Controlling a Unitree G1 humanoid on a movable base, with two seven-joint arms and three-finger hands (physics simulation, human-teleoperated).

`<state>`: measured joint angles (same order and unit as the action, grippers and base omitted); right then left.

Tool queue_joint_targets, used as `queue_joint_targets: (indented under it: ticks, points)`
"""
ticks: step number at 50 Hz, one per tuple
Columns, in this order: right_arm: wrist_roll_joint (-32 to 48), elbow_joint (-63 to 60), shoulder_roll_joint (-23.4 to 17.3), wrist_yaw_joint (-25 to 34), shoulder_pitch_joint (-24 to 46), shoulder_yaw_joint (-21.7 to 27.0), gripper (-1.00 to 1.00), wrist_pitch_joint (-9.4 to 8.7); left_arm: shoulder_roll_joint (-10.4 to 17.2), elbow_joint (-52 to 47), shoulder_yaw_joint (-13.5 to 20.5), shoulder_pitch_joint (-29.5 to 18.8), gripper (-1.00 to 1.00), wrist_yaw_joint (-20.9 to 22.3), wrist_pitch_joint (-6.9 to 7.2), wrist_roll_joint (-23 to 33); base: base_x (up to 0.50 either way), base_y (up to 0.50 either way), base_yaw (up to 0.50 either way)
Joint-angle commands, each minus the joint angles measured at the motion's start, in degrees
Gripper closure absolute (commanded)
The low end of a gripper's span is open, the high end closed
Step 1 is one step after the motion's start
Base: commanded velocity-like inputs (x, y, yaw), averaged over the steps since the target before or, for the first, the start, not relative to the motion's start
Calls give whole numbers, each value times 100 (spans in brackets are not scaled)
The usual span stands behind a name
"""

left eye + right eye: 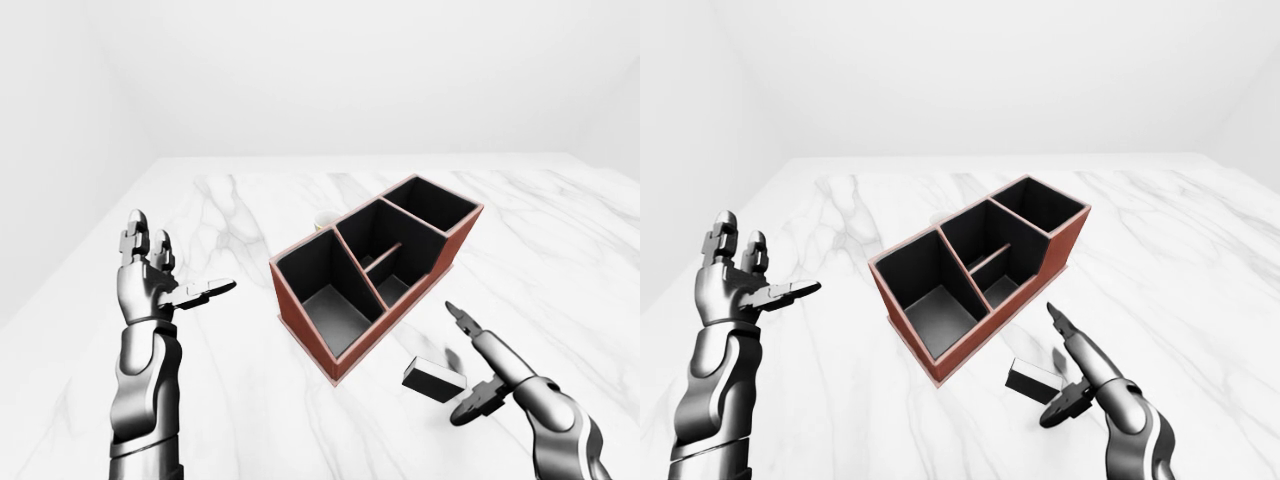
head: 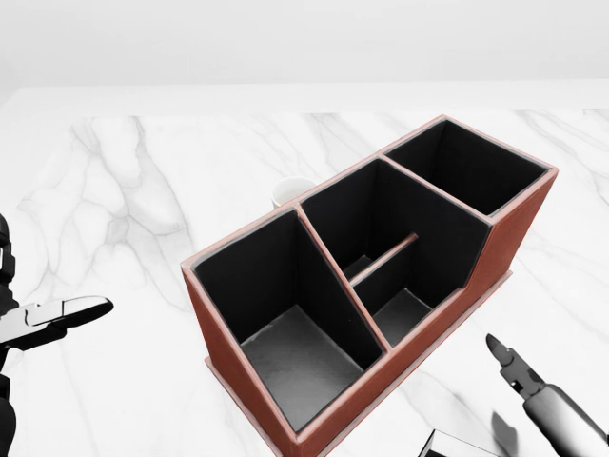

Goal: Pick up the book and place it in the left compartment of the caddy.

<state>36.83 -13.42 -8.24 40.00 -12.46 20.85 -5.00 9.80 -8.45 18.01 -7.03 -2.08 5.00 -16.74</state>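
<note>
Caddy point(image 1: 340, 352): one, red-brown outside and black inside, standing on the table at a slant in every view; it holds nothing that can be seen.
Compartments: four counted — one large at the lower-left end, two small ones split by a low divider in the middle, one at the upper-right end.
Book point(image 1: 434, 379): one, small and white with black edges, lying flat on the table outside the caddy, just off its lower-right corner.
Right hand point(image 1: 478, 368): one; fingers spread wide and holding nothing. Its long finger point(image 1: 468, 323) points up and left above the book, its thumb sits just right of the book; contact between them cannot be told.
Left hand point(image 1: 158, 271): one, raised upright, fingers open and empty; its thumb points right toward the caddy, which stands well apart from the fingertips.
Cup point(image 2: 291, 191): one, white, only its rim showing past the caddy's far wall, well apart from both hands.
Table point(image 1: 560, 240): one, white marble with grey veins, carrying the caddy, book and cup.
</note>
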Motion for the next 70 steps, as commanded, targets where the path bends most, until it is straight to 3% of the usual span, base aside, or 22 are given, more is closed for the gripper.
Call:
queue_joint_targets:
  ticks: [1,59,63,64,67,68,70]
  points:
    - [30,282,-32,0,43,-75,-100,0,15,1,17,-13,-100,-21,0,-17,0,0,0]
    - [204,1395,-351,0,477,-621,-100,0,24,24,27,-25,-100,-11,0,-58,0,0,0]
    - [143,1349,-394,0,511,-600,-53,0,31,21,36,-24,-100,-15,0,-79,0,0,0]
    - [143,1310,-385,0,487,-614,-29,0,35,-20,37,-18,-100,-26,0,-84,0,0,0]
    - [172,1262,-388,0,450,-654,78,0,34,22,36,-32,-100,-22,0,-75,0,0,0]
    - [141,1299,-383,0,454,-623,100,0,28,-17,31,-10,-100,-28,0,-76,0,0,0]
    - [116,1371,-380,0,489,-608,100,0,26,49,23,-29,-100,-18,0,-56,0,0,0]
